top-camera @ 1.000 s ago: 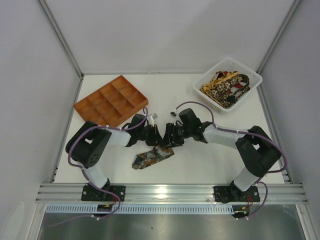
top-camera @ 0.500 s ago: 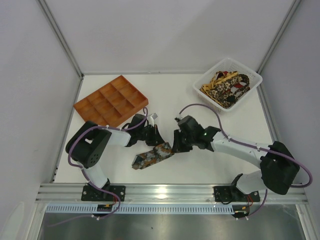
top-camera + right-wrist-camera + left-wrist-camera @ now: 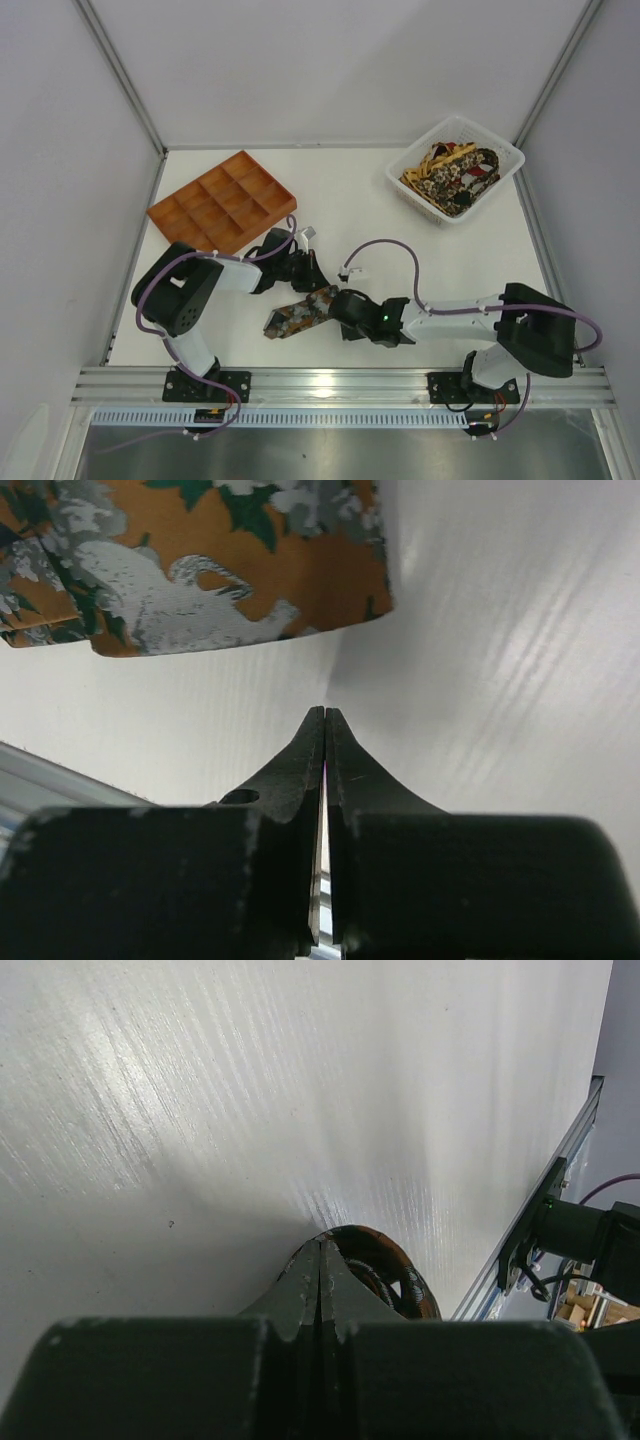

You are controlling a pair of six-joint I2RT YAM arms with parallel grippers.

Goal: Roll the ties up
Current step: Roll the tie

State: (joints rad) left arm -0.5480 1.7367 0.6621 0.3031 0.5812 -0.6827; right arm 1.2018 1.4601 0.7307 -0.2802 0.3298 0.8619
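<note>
**Inspector:** What has changed over the last second?

**Assistant:** The right claw (image 3: pixel 340 306) has left the far end of the tie (image 3: pixel 300 312) and swung low to the near side. It was part open and is now closed on nothing. In its own wrist view the tips meet on bare bench (image 3: pixel 480 630), just short of the tie's edge (image 3: pixel 200 560).

**Inspector:** And the left?

**Assistant:** The left claw (image 3: pixel 306 270) has not moved. It is closed at the tie's far end, with a small coil (image 3: pixel 385 1260) just past its tips. Whether any fabric is pinched between them, I cannot tell.

**Inspector:** What does that mean for the task?

**Assistant:** In my judgement the roll is barely begun, since most of this tie lies flat near the bench's front edge. The right arm looks to be repositioning rather than gripping. The other ties (image 3: pixel 450 170) are heaped in the white basket (image 3: pixel 420 203), well apart.

**Inspector:** Any brands or lettering?

**Assistant:** None legible, only the tie's printed pattern.
</note>
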